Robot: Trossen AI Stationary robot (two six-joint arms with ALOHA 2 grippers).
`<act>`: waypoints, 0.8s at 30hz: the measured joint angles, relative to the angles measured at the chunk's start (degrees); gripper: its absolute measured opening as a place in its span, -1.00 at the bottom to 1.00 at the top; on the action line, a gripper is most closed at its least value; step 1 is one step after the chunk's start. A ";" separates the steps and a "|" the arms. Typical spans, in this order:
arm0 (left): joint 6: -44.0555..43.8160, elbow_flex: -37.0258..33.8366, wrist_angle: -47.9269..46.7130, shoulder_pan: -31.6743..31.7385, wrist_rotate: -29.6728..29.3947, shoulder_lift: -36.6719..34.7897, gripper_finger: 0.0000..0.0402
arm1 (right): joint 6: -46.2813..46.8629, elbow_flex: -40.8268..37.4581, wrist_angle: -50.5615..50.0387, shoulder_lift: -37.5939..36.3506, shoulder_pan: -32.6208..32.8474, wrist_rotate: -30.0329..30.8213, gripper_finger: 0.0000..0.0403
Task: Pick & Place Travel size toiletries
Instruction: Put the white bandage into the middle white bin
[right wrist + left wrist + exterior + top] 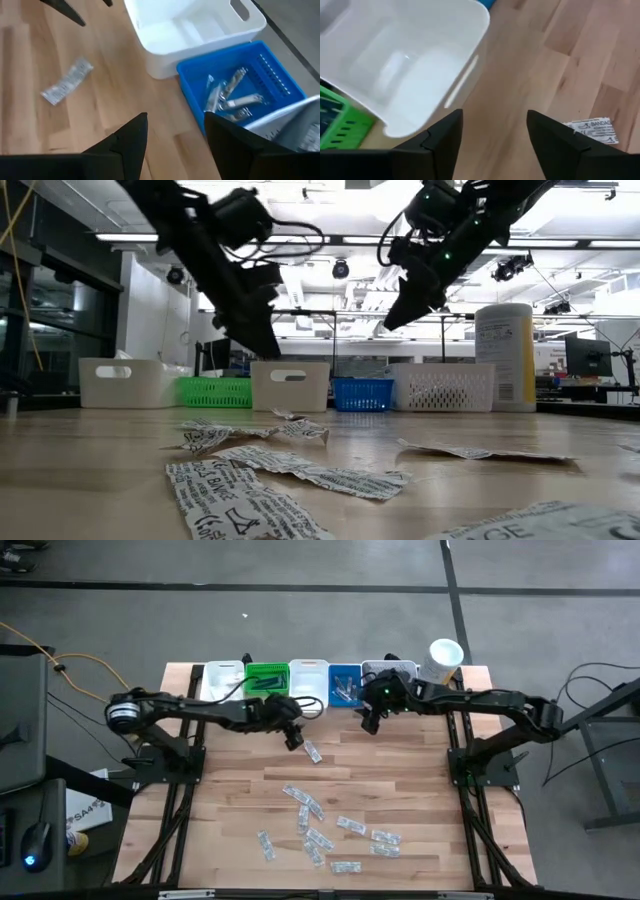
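Several clear/white sachets (325, 830) lie flat on the wooden table toward its near edge. One more sachet (313, 752) lies alone near the middle, also seen in the left wrist view (590, 129) and the right wrist view (67, 85). My left gripper (293, 736) hangs open above the table, just in front of the middle white bin (415, 65), with nothing between its fingers. My right gripper (371, 722) hangs open above the table in front of the blue bin (240, 85), which holds small silvery items (230, 100). It is also empty.
A row of bins stands along the far edge: white (220, 680), green (266, 678), white (308, 680), blue (345, 683) and a white mesh one (392, 668). A tall white canister (443, 658) stands at the far right. Bare wood lies between bins and sachets.
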 joint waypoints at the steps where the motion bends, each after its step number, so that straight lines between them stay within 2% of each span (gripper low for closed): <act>1: -0.67 1.41 -1.66 0.00 0.33 1.11 0.14 | -0.33 0.00 -0.56 0.00 0.00 0.60 -0.07; 9: -7.57 10.68 -11.89 -0.02 1.26 8.29 0.21 | -2.76 -0.57 -4.39 -3.09 -0.71 1.24 -0.08; 17: -9.10 20.47 -22.00 -0.22 9.12 16.49 0.21 | -2.48 -7.54 -2.93 -9.97 -2.17 -0.24 -0.14; 20: -9.23 23.56 -25.71 -1.06 10.01 18.79 0.21 | -2.13 -8.91 -2.01 -11.55 -2.36 -0.68 -0.15; 24: -9.28 25.54 -25.61 -2.84 9.45 20.95 0.21 | -1.45 -9.42 -1.67 -11.83 -2.36 -0.98 -0.15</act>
